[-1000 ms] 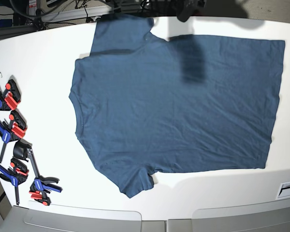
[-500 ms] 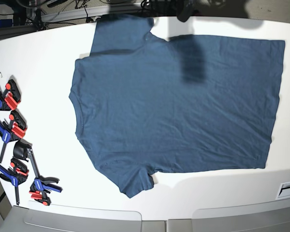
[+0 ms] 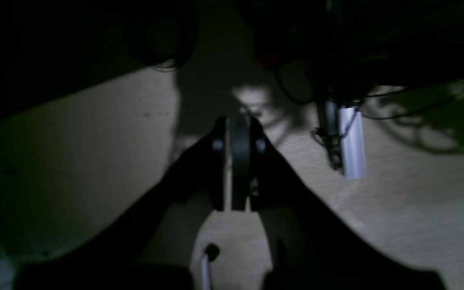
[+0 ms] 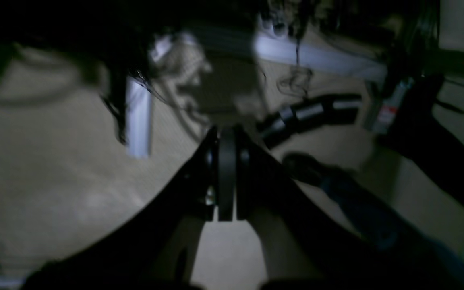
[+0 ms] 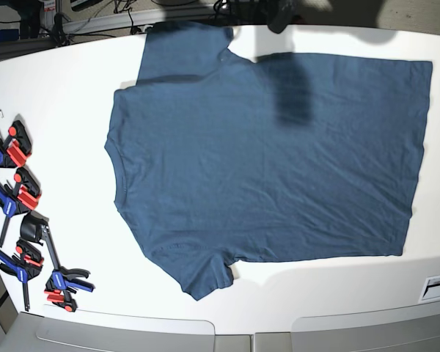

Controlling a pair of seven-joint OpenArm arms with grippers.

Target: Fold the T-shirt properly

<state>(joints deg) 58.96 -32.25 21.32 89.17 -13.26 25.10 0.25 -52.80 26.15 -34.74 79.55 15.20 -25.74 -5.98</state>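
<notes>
white table [image 5: 73, 81] holds the flat t-shirt [image 5: 271, 161], clamps [image 5: 18, 198] alongside.

Left gripper [image 3: 240, 161]: matte black throughout. Two flat finger plates flank a darker centre strip; each plate carries one round screw head near the tip. From the tip the body widens toward 6 o'clock into two broad black shoulders. A thin pale rod with a black knob shows between the shoulders at 6 o'clock.

Right gripper [image 4: 226, 173]: same build, black, plates pressed together at 12 o'clock. One small bright fastener on the left plate. View dim and blurred; markings not readable.
</notes>
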